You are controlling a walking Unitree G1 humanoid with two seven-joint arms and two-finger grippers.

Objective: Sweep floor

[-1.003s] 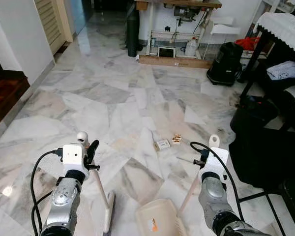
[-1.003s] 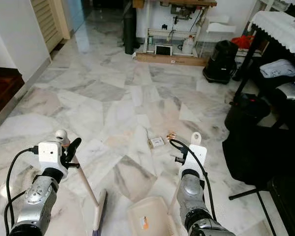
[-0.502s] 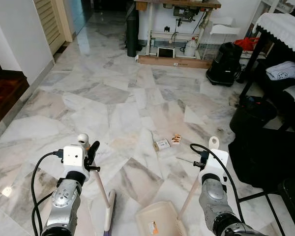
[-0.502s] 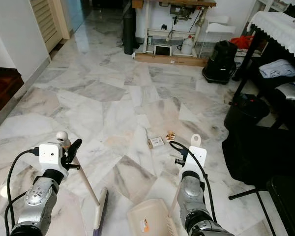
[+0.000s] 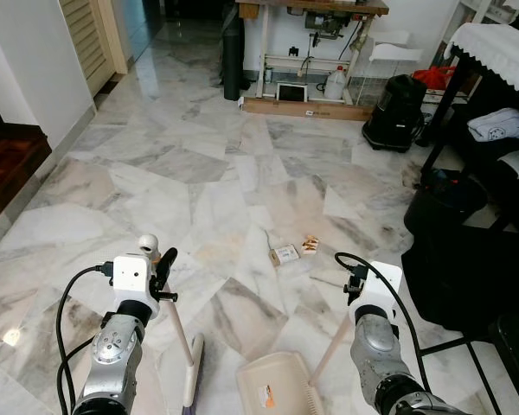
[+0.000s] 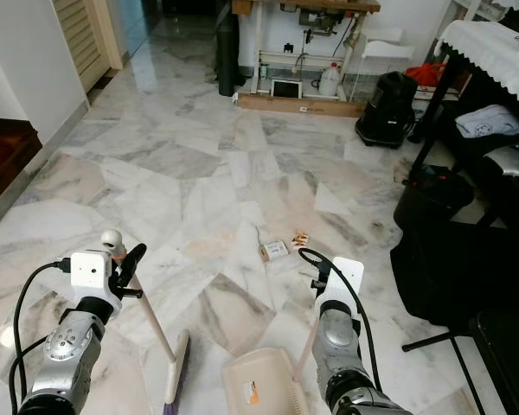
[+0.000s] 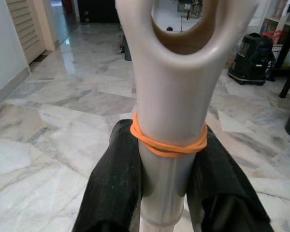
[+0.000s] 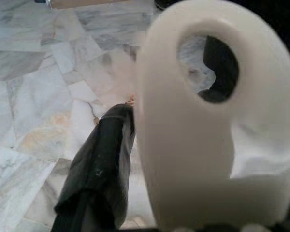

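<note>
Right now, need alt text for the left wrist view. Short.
Close-up of a cream broom handle with a hanging loop at its end, clamped between the left gripper's two black fingers, with an orange rubber band around the handle just above them. Behind it lies a grey-veined marble floor, with a black vacuum cleaner far off.

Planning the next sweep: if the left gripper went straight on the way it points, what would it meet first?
Probably nothing soon: the left gripper, clamped on the broom handle, faces bare marble floor; depth unclear.
</note>
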